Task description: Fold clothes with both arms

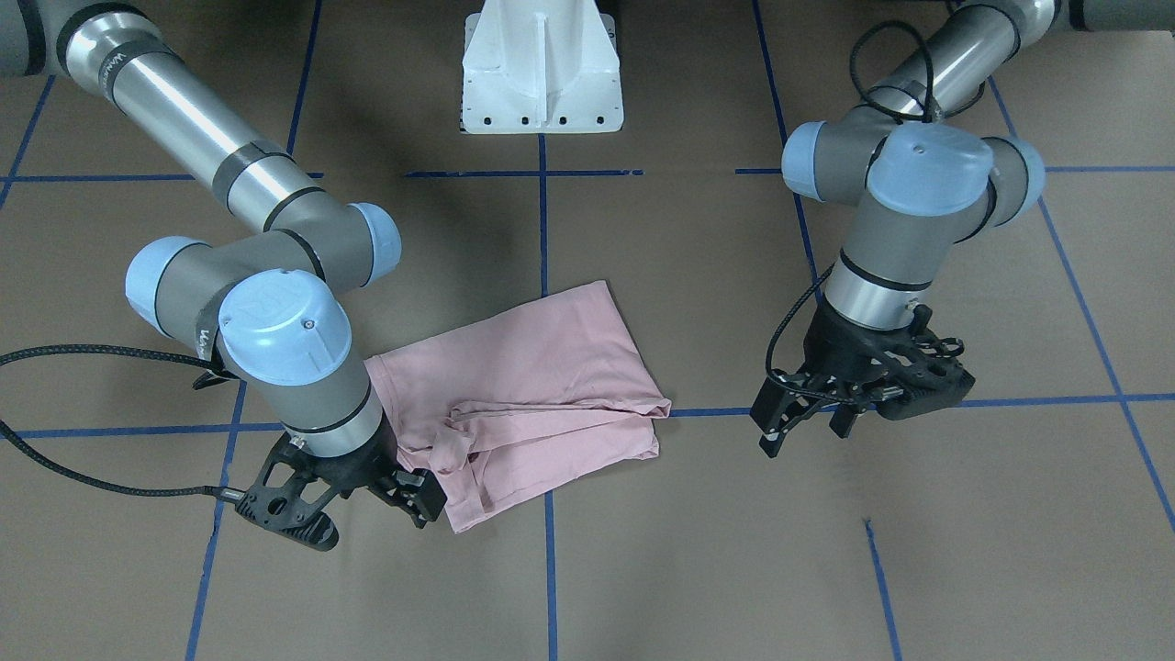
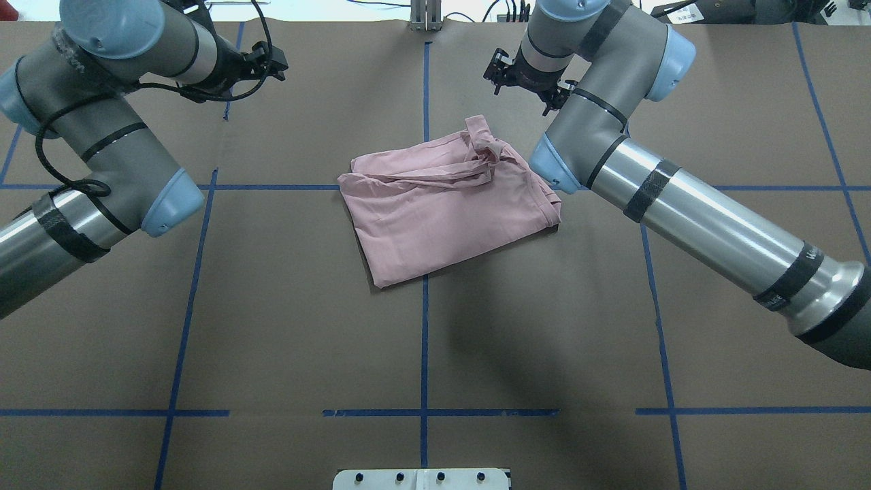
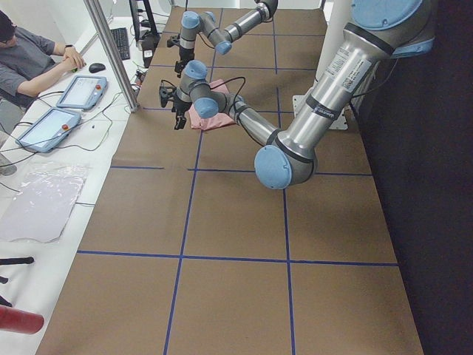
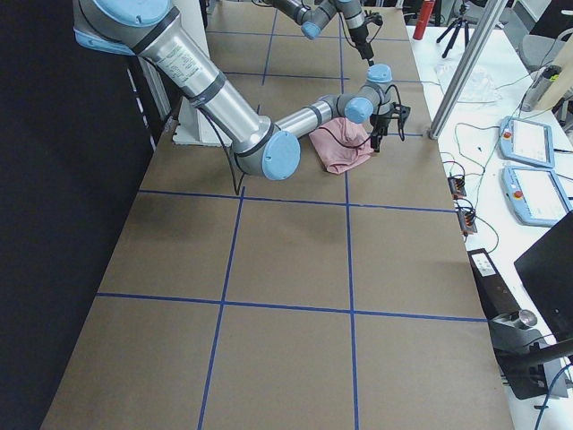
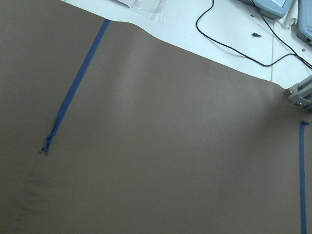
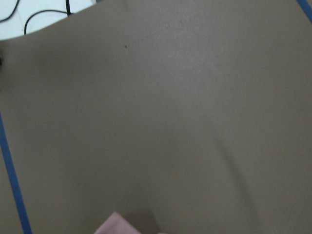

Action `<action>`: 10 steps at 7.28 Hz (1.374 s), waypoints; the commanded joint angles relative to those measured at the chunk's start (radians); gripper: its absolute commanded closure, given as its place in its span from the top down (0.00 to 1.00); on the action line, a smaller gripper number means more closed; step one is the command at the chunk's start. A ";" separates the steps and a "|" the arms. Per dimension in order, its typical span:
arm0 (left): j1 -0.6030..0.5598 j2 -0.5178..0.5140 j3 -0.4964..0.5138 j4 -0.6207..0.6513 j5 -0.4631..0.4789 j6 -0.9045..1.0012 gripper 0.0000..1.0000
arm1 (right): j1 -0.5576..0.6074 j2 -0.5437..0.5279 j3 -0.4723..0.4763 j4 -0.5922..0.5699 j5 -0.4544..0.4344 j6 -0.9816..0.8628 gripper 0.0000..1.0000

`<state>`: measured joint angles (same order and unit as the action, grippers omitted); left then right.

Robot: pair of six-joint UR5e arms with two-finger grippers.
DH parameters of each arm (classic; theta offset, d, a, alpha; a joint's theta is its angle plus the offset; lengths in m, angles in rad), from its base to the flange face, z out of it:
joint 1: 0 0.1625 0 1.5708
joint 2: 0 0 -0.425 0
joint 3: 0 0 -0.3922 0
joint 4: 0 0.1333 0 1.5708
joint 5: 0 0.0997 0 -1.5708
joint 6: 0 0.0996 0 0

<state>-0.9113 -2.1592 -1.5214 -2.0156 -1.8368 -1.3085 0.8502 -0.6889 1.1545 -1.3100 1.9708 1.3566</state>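
Observation:
The clothes are one pale pink T-shirt [image 1: 542, 386] [image 2: 442, 204], lying folded into a rough rectangle at the table's middle with its plain side up. A bunched sleeve [image 2: 484, 151] lies along its far edge. My right gripper [image 1: 367, 519] [image 2: 524, 75] hangs open just beside the shirt's corner, holding nothing. A pink corner [image 6: 117, 225] shows at the bottom of the right wrist view. My left gripper [image 1: 806, 433] [image 2: 262, 62] is open and empty, well away from the shirt over bare table. The left wrist view shows brown table with blue tape and part of the white bench.
The brown table carries a grid of blue tape lines [image 2: 424, 306]. The white pedestal base [image 1: 542, 83] stands at the robot's side. Past the far edge a person [image 3: 29, 59] sits at a white bench with tablets [image 3: 80, 90] and cables.

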 commanded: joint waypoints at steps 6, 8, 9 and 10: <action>-0.012 0.055 -0.092 0.008 -0.061 0.006 1.00 | -0.176 0.020 0.160 -0.370 -0.141 -0.524 1.00; -0.014 0.055 -0.091 0.008 -0.062 0.008 1.00 | -0.217 0.020 0.140 -0.370 -0.217 -0.540 1.00; -0.014 0.056 -0.091 0.008 -0.062 0.006 1.00 | -0.220 0.020 0.127 -0.368 -0.222 -0.554 1.00; -0.014 0.058 -0.091 0.008 -0.062 0.006 1.00 | -0.220 0.022 0.114 -0.365 -0.243 -0.559 1.00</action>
<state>-0.9249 -2.1032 -1.6125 -2.0079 -1.8989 -1.3018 0.6346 -0.6683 1.2843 -1.6776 1.7510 0.8081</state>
